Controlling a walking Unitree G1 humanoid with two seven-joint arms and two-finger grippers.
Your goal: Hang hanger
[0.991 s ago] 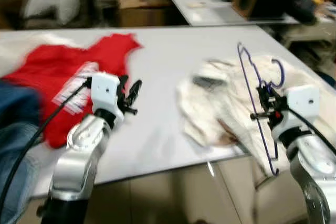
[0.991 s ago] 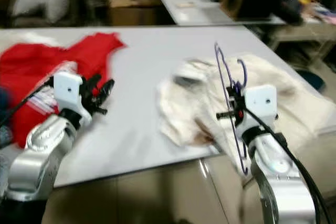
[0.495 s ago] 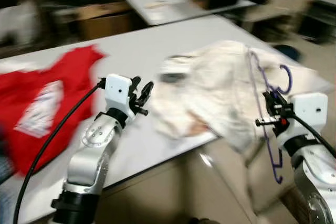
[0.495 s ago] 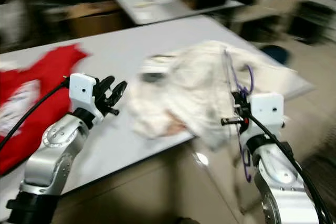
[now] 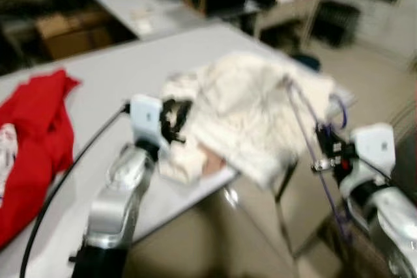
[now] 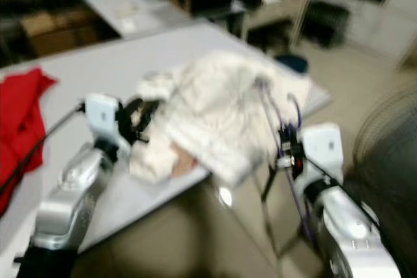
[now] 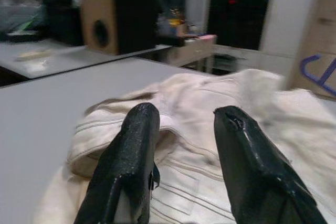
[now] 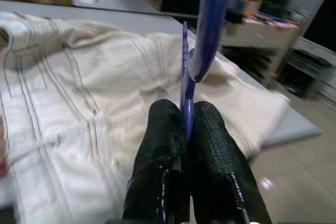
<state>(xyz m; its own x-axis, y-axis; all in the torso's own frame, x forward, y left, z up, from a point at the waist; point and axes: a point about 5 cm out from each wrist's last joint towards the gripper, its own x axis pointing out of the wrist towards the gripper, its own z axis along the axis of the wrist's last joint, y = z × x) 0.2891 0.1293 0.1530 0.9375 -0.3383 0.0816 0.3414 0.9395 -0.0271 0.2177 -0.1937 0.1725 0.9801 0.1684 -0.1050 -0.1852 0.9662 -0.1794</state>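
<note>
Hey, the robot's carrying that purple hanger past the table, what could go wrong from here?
1. The right tool pinches only the thin wire of the purple hanger, so it may swivel or slip in the grip.
2. The hanger's upper end sits close against the cream jacket that overhangs the table edge; it might snag and drag the jacket off.
3. The open left tool hovers over the jacket and may catch it.

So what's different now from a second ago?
Mostly the camera swung: the whole scene shifted, so the red shirt now sits far left and the floor past the table corner shows. The right gripper stays shut on the purple hanger, held upright beside the cream jacket. The left gripper stays open over the jacket.
</note>
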